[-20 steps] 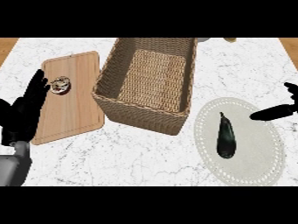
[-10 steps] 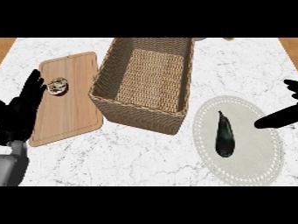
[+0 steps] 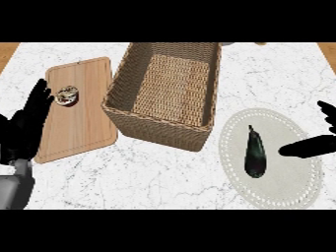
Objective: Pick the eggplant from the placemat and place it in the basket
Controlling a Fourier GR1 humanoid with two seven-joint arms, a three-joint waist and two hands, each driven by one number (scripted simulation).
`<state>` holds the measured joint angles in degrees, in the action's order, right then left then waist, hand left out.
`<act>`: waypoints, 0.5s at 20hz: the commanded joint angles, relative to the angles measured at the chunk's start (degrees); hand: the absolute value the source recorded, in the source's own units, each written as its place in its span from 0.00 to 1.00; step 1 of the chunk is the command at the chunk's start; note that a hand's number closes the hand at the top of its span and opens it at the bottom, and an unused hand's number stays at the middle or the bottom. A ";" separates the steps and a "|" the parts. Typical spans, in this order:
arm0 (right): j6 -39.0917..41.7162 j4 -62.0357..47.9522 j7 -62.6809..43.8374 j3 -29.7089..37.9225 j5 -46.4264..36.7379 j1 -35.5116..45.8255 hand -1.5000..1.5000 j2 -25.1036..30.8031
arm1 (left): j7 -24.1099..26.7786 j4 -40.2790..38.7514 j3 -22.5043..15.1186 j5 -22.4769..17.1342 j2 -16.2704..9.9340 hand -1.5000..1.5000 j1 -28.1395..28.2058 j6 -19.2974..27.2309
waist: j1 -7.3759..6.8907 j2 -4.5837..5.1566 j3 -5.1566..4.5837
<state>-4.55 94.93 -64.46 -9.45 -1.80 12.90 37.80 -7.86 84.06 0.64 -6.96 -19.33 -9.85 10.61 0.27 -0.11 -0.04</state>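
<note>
Your right hand [image 3: 317,146], fingers spread, holds nothing; the eggplant [image 3: 254,155] lies just left of it on the placemat [image 3: 286,189]. It's probably smooth, slippery and firm, so grasp the thick lower middle.

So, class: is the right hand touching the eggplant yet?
Apart. The head view shows pale placemat between the right hand and the eggplant.
</note>
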 commanded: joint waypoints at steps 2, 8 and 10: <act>-4.64 2.03 -6.86 -2.12 -5.50 -2.04 0.00 -6.18 | 3.02 -4.74 0.80 1.36 1.09 0.50 -2.39 -0.80 | 0.03 0.13 0.00; -8.60 -0.78 0.07 -3.66 -15.27 -5.31 0.00 -12.74 | -0.15 0.42 -2.76 5.89 4.94 0.50 -1.00 2.78 | -0.12 0.09 0.03; -7.27 -1.10 -1.05 -1.58 -16.29 -3.78 0.00 -13.56 | 0.99 0.92 1.98 1.83 1.71 0.50 1.98 -2.19 | -0.41 0.08 0.03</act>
<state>-9.05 93.87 -60.55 -10.97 -13.81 7.87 27.66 -8.40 84.68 1.46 -4.98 -17.94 -10.09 9.66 0.05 -0.04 0.00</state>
